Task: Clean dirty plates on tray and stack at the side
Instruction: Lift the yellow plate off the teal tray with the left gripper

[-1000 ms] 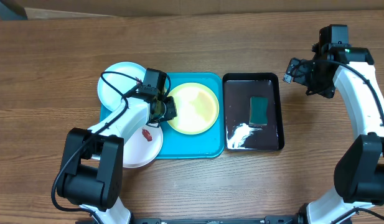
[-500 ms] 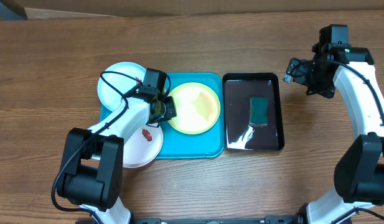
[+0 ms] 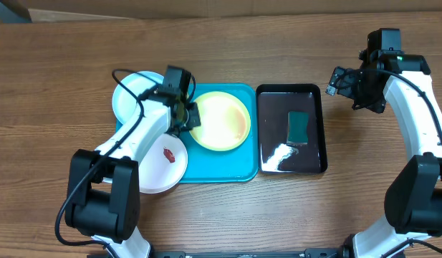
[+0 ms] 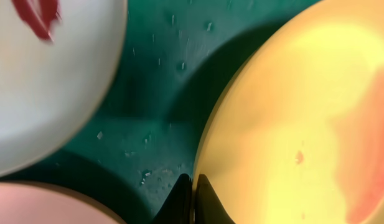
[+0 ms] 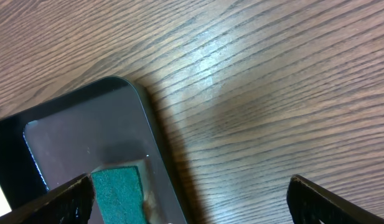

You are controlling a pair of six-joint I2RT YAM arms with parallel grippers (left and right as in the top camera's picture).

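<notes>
My left gripper [image 3: 189,115] is shut on the left rim of the yellow-green plate [image 3: 222,122], which is being lifted off the turquoise tray [image 3: 213,169]. In the left wrist view the closed jaws [image 4: 193,186] pinch that plate's [image 4: 291,124] edge, and a shadow falls on the tray [image 4: 160,81] beneath it. The pale blue plate [image 3: 137,97] overlaps the tray's back left corner. The white plate [image 3: 157,166] with a red bit [image 3: 168,153] overlaps its front left. My right gripper [image 3: 346,82] is open and empty above the table, right of everything.
A glossy black tray [image 3: 314,154] with a green sponge [image 3: 299,127] and a white glare stands right of the turquoise tray. The right wrist view shows its corner [image 5: 86,124] and the sponge [image 5: 117,193], with the open jaws [image 5: 192,202] over bare wood.
My left gripper has moved a little up with the yellow-green plate's rim in it, and the plate shifted slightly. The right arm has not moved.
</notes>
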